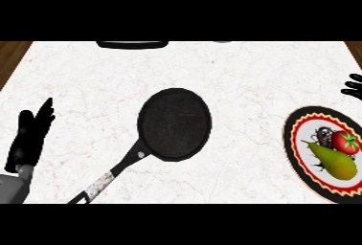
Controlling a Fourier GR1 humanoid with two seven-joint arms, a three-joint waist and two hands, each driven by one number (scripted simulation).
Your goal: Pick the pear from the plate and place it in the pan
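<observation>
At lower right, the yellow-green pear (333,161) touches a red tomato (346,142) on the patterned round plate (299,158); the right hand (353,87), holding nothing, fingers unclear, could knock the tomato.

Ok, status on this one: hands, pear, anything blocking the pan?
Left hand open, resting at left edge. Right hand at right edge, fingers unclear. Pear on plate beside tomato. Pan unobstructed.

White marbled counter (233,72) with brown wood flooring (10,55) beside it.
</observation>
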